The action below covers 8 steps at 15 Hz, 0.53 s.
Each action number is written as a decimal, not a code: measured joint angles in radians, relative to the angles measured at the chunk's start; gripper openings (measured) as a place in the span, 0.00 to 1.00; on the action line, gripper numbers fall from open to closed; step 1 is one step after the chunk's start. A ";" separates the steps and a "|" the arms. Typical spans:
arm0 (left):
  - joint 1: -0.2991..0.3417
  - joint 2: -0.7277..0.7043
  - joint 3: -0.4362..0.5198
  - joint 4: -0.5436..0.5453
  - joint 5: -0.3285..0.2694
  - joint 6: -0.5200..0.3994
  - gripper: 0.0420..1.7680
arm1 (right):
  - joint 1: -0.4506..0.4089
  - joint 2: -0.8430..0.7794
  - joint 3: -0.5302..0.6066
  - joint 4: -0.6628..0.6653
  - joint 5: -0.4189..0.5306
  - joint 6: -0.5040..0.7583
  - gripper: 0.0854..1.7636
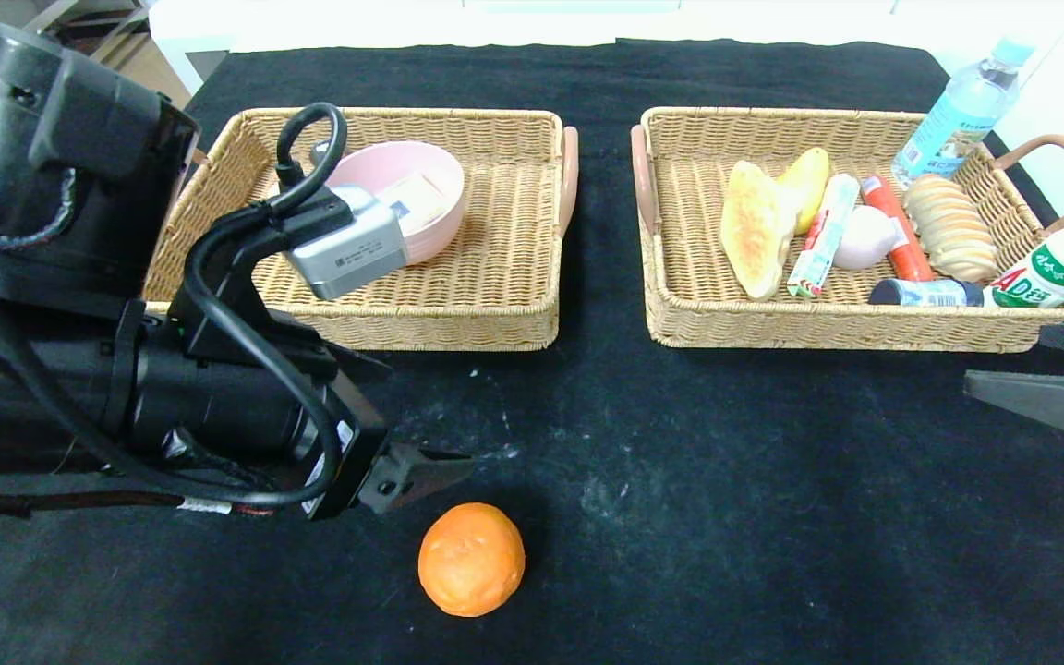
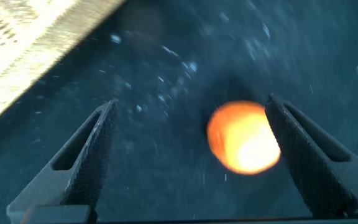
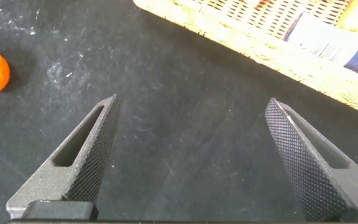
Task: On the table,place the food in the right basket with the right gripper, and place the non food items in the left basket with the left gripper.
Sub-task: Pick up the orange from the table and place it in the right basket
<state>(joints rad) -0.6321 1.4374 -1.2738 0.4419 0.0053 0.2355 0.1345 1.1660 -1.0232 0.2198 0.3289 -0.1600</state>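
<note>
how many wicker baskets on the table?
2. The left basket sits toward the robot's left and holds a pink bowl; the right basket sits toward its right and holds food items and bottles. Both lie beyond the orange. None appear hidden.

A black cloth [image 1: 698, 480] covers the tabletop, scuffed with pale, dusty marks. Behind its far edge sits bright white furniture [image 1: 495, 23], with brownish floor [image 1: 139, 60] showing at the far left corner.

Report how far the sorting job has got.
Done: pink bowl sits in the left wicker basket; breads and bottles fill the right wicker basket. In hand: nothing; left end effector is open beside the round orange fruit. Left: that orange, on the black cloth.
</note>
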 joint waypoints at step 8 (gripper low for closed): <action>-0.012 -0.057 0.217 -0.167 -0.125 0.150 0.97 | 0.000 0.001 0.000 0.000 0.000 0.000 0.97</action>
<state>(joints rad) -0.6445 1.3806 -1.0568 0.2747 -0.1196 0.3857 0.1347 1.1670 -1.0232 0.2194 0.3289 -0.1600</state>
